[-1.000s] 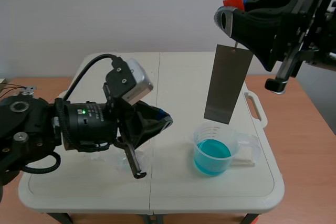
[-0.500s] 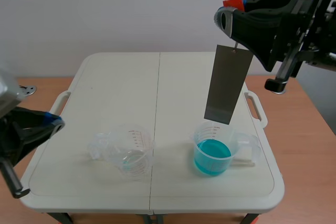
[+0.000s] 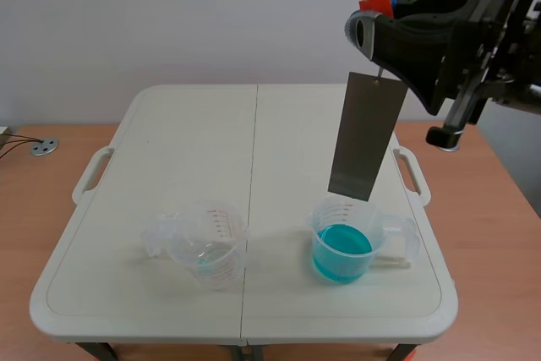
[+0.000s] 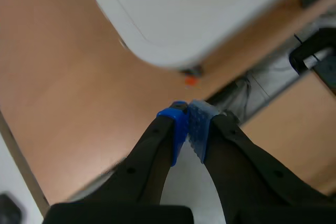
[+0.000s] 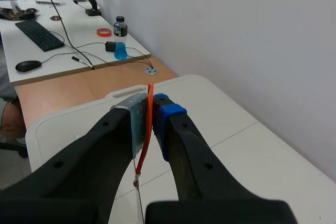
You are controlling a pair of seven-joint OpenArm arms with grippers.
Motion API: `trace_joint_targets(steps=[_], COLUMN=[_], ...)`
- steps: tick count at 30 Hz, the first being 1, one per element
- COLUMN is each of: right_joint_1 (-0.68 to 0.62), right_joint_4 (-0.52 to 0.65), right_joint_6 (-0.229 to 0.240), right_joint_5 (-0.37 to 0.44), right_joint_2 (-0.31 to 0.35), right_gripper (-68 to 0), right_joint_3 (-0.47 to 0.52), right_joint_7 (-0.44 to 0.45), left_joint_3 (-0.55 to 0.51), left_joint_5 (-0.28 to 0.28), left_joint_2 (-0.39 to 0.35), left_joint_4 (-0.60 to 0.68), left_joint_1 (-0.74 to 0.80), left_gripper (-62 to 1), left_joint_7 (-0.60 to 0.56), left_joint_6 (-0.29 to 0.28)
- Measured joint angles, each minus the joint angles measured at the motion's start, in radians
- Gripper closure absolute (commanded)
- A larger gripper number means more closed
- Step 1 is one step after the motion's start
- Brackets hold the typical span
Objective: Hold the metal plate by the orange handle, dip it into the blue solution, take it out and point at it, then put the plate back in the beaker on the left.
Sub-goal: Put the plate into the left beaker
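Plate (image 3: 367, 134): grey metal strip, hanging upright at 2 o'clock over the table (image 3: 186, 133). Its lower edge is just above the blue beaker (image 3: 342, 243) at 4 o'clock, not touching it.

Handle (image 5: 148, 129): thin orange strip, pinched between the pads of the right gripper (image 5: 151, 114), which is closed on it.

Left gripper (image 4: 188, 124): off the table, pads pressed together, holding nothing.

Clear beaker (image 3: 207, 243): 7 o'clock.

Handling, by my judgement: thin, stiff and light, with smooth faces that may be slick. It hangs loosely, so it is apt to swing. Hold it by the handle only.
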Motion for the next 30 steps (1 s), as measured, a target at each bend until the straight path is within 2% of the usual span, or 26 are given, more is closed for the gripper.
trace_joint_targets(steps=[15, 24, 30], right_joint_1=[0.035, 0.104, 0.153], right_joint_4=[0.000, 0.000, 0.000], right_joint_6=[0.000, 0.000, 0.000], right_joint_5=[0.000, 0.001, 0.003], right_joint_2=[0.000, 0.000, 0.000], right_gripper=[-1.1, -1.1, -1.1], right_joint_3=[-0.026, -0.119, -0.193], right_joint_7=[0.003, 0.003, 0.002], left_joint_3=[0.082, 0.208, 0.247], left_joint_5=[0.000, 0.000, 0.000], left_joint_2=[0.155, 0.192, 0.192], left_joint_4=[-0.298, -0.417, -0.461], left_joint_1=[0.015, 0.011, -0.015], left_gripper=[-1.5, -1.5, -1.5], left_joint_7=[-0.003, -0.003, -0.003], left_joint_6=[-0.001, -0.001, -0.001])
